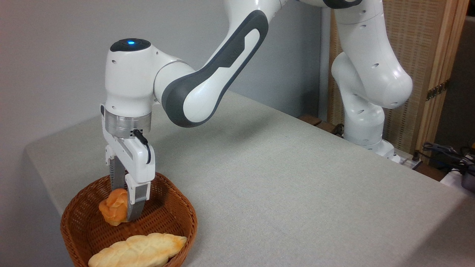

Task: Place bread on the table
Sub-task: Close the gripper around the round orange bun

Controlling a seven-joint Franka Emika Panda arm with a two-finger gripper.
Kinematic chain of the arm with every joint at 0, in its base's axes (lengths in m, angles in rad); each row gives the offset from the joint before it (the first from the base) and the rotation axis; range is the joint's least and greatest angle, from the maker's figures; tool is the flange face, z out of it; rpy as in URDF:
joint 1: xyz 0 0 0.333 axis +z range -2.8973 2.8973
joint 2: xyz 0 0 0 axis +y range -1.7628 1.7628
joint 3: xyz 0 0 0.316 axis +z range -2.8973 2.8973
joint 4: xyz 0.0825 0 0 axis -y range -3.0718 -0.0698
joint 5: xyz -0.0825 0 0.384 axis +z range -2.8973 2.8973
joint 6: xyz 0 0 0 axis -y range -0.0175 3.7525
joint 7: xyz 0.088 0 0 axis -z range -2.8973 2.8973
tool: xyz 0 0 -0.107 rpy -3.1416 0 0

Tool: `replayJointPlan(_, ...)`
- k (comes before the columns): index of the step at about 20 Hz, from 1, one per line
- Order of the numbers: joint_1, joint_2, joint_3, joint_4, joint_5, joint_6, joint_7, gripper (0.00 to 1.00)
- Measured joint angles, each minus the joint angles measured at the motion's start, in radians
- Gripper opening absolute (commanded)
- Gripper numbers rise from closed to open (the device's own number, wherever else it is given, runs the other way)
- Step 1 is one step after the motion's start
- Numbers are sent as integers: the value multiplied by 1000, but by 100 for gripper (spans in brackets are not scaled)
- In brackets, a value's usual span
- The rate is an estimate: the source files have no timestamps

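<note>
The bread (pixel 112 209), a small orange-golden bun with a folded top, lies inside the round wicker basket (pixel 178 207), on its floor. My gripper (pixel 125 207) points straight down and is open around the bun, one grey finger (pixel 136 204) in front of it and the other behind. The table (pixel 297 185), covered in light grey-beige cloth, stretches to the right of the basket.
A long pale leaf-patterned loaf (pixel 139 251) lies across the basket's near rim. The arm's white base (pixel 365 129) stands at the table's far right edge, with cables (pixel 445 152) and a wooden screen (pixel 426 55) behind it.
</note>
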Motion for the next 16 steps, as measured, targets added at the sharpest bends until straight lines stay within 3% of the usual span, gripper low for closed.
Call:
replayJointPlan(1,0,0,-2,0,0,0,0,48)
replayJointPlan(2,0,0,-3,0,0,0,0,46)
replayJointPlan(16,8,-26,2,3,0,-23,1,52)
